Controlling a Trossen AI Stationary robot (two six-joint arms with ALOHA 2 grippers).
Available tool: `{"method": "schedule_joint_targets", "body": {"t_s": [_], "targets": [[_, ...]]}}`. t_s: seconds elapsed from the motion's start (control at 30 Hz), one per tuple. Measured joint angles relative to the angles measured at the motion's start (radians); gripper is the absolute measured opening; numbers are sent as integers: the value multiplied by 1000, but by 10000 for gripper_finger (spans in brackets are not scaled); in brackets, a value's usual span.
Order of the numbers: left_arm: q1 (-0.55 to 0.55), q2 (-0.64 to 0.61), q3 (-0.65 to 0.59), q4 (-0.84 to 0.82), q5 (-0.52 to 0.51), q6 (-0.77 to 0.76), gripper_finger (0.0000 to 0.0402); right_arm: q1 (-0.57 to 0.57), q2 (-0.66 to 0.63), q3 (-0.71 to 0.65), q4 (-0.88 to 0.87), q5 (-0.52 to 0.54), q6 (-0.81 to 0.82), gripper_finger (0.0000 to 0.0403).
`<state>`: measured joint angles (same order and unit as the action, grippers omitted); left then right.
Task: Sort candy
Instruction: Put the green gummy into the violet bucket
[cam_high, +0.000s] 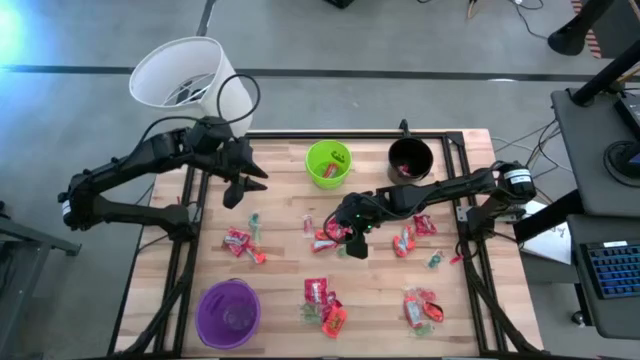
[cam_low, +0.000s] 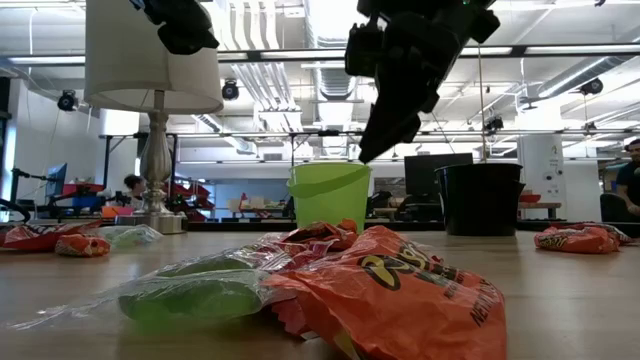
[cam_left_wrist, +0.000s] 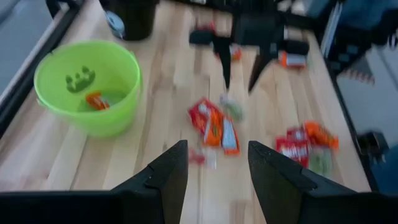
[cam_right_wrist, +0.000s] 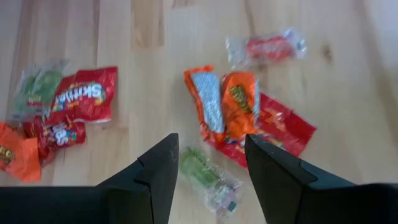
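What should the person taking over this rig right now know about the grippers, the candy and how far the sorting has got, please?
Left gripper: fingers open, empty, raised over the table's left rear, near the lamp.
Right gripper: fingers open, empty, above the pile of orange and red packets at table centre; a green sweet lies between its fingertips' line of sight.
Candy: most lies loose in clusters across the table.
Done: one orange piece sits in the green cup. The purple cup looks empty; the black cup shows something inside, unclear what.
Left: nearly all the sorting.
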<state>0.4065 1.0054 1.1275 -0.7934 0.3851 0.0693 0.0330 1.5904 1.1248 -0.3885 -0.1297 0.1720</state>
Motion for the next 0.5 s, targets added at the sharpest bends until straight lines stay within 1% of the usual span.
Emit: {"method": "schedule_joint_targets", "body": {"t_s": [0.13, 0.23, 0.37, 0.5], "targets": [[0, -47, -73, 139, 0, -55, 150, 2, 20, 0, -11, -10, -5, 175], [0, -71, -98, 215, 0, -82, 150, 6, 41, 0, -14, -10, -13, 176], [0, -92, -113, 263, 0, -102, 150, 15, 73, 0, -17, -16, -17, 175], [0, -102, -115, 281, 0, -108, 150, 22, 105, 0, -20, -55, -31, 174]]}}
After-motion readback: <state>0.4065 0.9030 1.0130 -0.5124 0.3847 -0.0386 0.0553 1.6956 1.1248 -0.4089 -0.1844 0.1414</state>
